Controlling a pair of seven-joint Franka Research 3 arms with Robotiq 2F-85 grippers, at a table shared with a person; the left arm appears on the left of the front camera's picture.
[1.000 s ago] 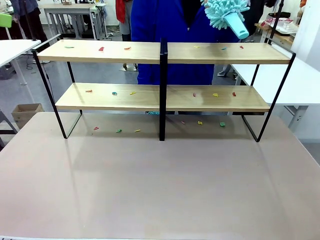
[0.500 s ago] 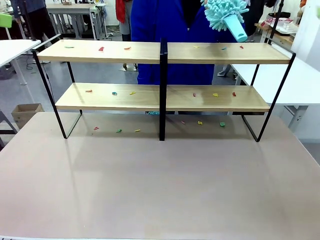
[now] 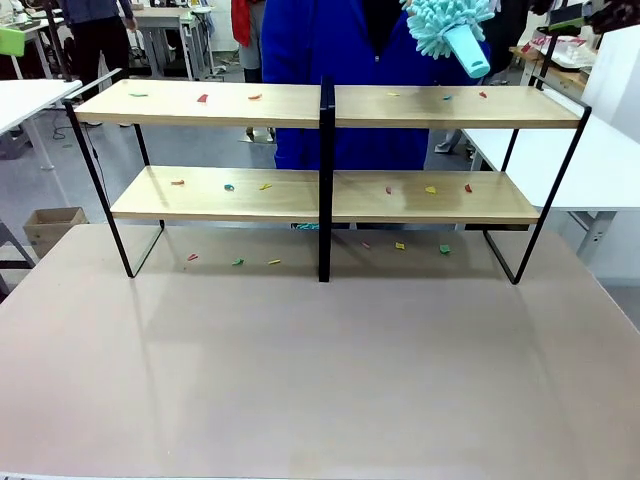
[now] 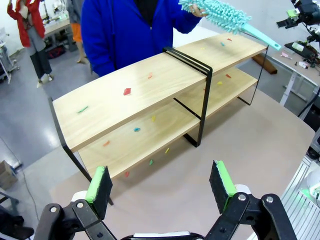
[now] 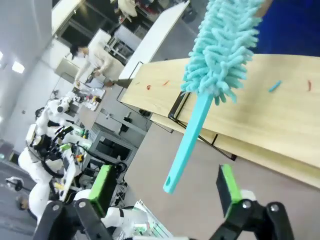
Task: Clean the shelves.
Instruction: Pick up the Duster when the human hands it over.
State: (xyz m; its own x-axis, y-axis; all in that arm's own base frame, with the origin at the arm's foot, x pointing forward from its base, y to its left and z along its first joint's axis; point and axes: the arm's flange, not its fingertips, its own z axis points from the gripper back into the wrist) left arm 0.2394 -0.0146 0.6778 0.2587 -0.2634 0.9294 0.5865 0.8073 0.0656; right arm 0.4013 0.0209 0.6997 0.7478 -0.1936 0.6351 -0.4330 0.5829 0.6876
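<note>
Beige table bearing the shelves across its far half. Behind them stands a person in blue, holding a teal duster above the upper board's right end. Left gripper and right gripper: jaws spread, empty. Small coloured scraps dot both boards.

Shelves + scraps on table

Probably a lab: white worktables, cluttered equipment benches, people standing behind.
</note>
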